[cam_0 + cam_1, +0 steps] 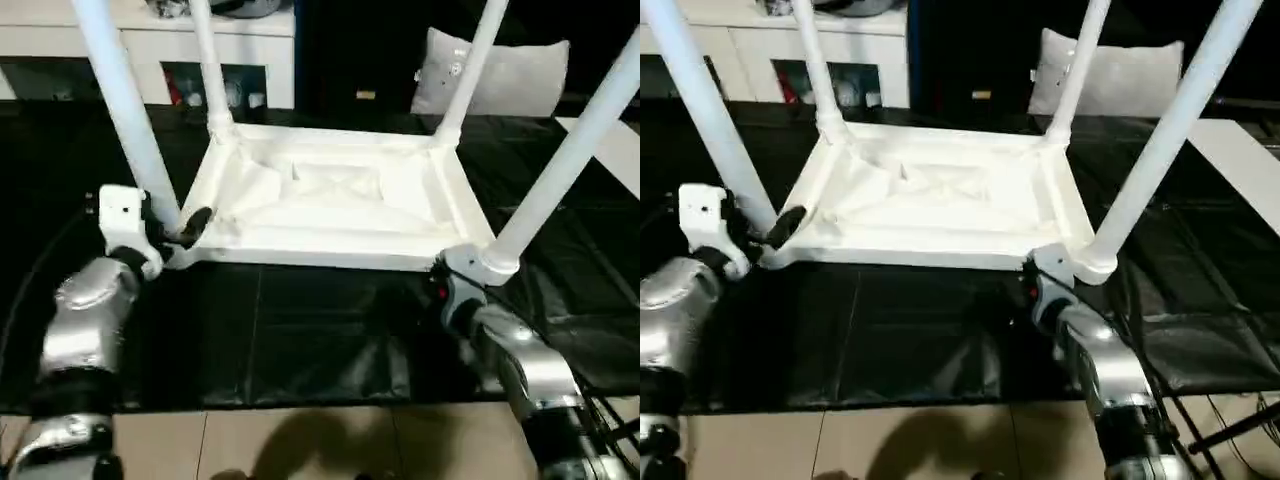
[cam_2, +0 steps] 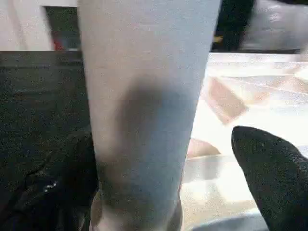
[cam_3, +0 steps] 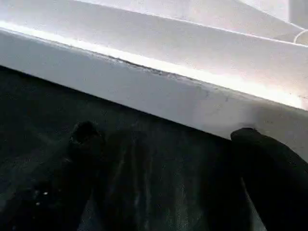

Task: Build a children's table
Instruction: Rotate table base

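The children's table (image 1: 330, 205) was flipped upside down on the black-covered work table (image 1: 320, 340), all four legs poking up. The left gripper (image 2: 159, 183) had its jaws wide apart with the near-left leg (image 2: 144, 110) standing right between them, not squeezed as far as I could see. The right gripper (image 3: 168, 173) was spread open too, empty, its fingertips (image 3: 269, 168) right up against the top's near edge (image 3: 144, 82).

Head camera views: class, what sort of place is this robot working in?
Probably an indoor room used as a workspace: a black-covered work table, a white cabinet behind, a grey cushion, and tiled floor.
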You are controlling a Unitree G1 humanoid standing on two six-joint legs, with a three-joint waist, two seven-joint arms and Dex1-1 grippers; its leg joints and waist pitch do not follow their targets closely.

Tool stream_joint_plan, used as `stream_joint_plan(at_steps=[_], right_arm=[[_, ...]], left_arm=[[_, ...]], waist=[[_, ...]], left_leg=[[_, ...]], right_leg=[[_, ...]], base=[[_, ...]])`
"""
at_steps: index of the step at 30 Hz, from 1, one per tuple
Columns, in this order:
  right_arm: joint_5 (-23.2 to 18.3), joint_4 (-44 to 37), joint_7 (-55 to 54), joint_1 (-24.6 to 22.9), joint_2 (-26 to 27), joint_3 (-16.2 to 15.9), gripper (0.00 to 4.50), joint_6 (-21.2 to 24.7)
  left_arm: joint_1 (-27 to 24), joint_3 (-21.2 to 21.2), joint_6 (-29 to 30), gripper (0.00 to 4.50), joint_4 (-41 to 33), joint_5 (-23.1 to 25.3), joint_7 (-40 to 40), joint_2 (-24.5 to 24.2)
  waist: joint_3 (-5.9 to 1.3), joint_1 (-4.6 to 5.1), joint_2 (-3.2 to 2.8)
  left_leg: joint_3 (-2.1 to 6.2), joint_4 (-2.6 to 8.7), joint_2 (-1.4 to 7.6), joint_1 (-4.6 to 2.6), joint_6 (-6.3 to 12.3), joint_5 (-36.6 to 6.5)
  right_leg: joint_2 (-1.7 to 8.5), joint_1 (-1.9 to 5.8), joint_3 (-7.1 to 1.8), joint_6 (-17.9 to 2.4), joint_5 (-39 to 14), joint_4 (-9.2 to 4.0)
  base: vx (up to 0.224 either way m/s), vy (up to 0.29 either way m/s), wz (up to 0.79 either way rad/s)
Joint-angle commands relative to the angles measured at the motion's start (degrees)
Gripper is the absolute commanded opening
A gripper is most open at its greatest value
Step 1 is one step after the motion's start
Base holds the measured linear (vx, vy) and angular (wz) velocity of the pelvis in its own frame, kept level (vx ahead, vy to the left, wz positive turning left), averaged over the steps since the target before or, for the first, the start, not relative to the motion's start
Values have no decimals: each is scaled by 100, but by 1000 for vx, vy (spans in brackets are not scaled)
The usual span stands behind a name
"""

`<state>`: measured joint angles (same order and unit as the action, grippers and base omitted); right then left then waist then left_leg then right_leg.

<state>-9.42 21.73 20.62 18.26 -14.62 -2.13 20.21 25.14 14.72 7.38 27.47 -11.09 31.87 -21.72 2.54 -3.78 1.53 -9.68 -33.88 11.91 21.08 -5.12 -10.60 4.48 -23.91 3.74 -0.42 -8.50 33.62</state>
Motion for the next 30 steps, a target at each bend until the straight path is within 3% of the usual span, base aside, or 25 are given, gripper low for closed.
stream_joint_plan(at_steps=[1,3,4,7,8,9,10,12,13,14,15,16,18,21,24,26,30], right_arm=[[66,289,-65,185,18,91,450,-161],[100,674,-121,398,29,133,450,-291],[125,920,-136,533,42,140,450,-406],[142,1275,-164,728,59,177,450,-633],[167,1475,-183,831,60,199,450,-762],[188,1617,-198,903,60,213,450,-854],[192,1798,-208,983,72,248,450,-953],[180,1994,-206,1065,95,302,450,-1096],[178,2093,-198,1108,104,325,450,-1184],[154,2153,-195,1141,124,357,450,-1233],[138,2204,-126,1170,152,363,450,-1418],[118,2220,-14,1184,180,353,450,-1581],[107,2197,178,1185,240,282,450,-1684],[118,2250,215,1186,310,261,450,-1770],[201,2357,430,1184,453,130,450,-2085],[327,2404,519,1142,530,24,450,-2288],[297,2372,679,1087,615,23,450,-2386]], left_arm=[[109,-282,129,450,103,-179,721,-44],[136,-476,343,450,100,-454,1675,-210],[86,-672,493,450,-8,-651,2347,-350],[-97,-911,1198,450,-556,-1162,3144,-508],[-170,-964,1482,450,-810,-1411,3386,-519],[-214,-995,1662,450,-967,-1571,3543,-523],[-298,-1103,1825,450,-1199,-1698,3653,-484],[-457,-1394,1920,450,-1565,-1738,3717,-393],[-523,-1542,1937,450,-1714,-1721,3767,-357],[-543,-1651,1915,450,-1771,-1663,3702,-247],[-546,-1781,1841,450,-1814,-1581,3595,-64],[-521,-1876,1749,450,-1809,-1480,3435,142],[-451,-2044,1509,450,-1787,-1138,2963,471],[-499,-2196,1677,450,-2038,-1275,2943,647],[-534,-2653,1934,450,-2430,-1349,2926,928],[-557,-2910,1986,450,-2600,-1297,2963,1076],[-672,-3164,2200,450,-3017,-1460,2965,1191]], waist=[[-367,-12,-19],[-356,-26,-1],[-343,-53,-30],[-329,-111,-53],[-344,-120,-86],[-334,-100,-67],[-342,-102,-66],[-344,-85,-15],[-341,-81,-24],[-339,-71,14],[-338,-64,14],[-335,-64,60],[-325,-33,57],[-340,35,80],[-340,91,98],[-340,124,73],[-336,177,95]], left_leg=[[-35,414,57,-70,35,-1109],[-44,422,58,-80,13,-1173],[-51,423,66,-107,-19,-1270],[-56,440,78,-126,-127,-1439],[-53,440,89,-138,-185,-1463],[-53,443,82,-106,-186,-1453],[-65,433,74,-120,-181,-1442],[-69,430,75,-89,-138,-1370],[-61,433,80,-75,-102,-1350],[-70,430,77,-74,-53,-1324],[-66,428,70,-59,-45,-1319],[-68,421,76,-52,-27,-1341],[-61,429,83,-36,8,-1389],[-30,436,80,17,10,-1305],[-47,410,87,-12,45,-1271],[-49,405,89,5,77,-1179],[-49,394,79,15,166,-1173]], right_leg=[[280,290,-211,-1005,-1231,-292],[295,276,-216,-1041,-1404,-298],[295,248,-225,-1042,-1510,-309],[304,233,-235,-1077,-1610,-292],[318,244,-235,-1139,-1502,-252],[309,257,-235,-1152,-1466,-257],[292,253,-232,-1193,-1370,-252],[292,293,-228,-1219,-1257,-245],[304,311,-229,-1187,-1315,-248],[294,309,-230,-1149,-1375,-265],[296,324,-228,-1122,-1434,-262],[315,326,-226,-1058,-1630,-288],[301,324,-221,-952,-1808,-326],[318,361,-209,-844,-1976,-321],[287,321,-216,-939,-1798,-315],[277,337,-212,-1060,-1543,-294],[277,354,-209,-1102,-1541,-300]], base=[[0,0,0],[0,0,0],[0,0,0],[0,0,0],[0,0,0],[0,0,0],[0,0,0],[0,0,0],[0,0,0],[0,0,0],[0,0,0],[0,0,0],[0,0,0],[0,0,0],[0,0,0],[0,0,0],[0,0,0]])
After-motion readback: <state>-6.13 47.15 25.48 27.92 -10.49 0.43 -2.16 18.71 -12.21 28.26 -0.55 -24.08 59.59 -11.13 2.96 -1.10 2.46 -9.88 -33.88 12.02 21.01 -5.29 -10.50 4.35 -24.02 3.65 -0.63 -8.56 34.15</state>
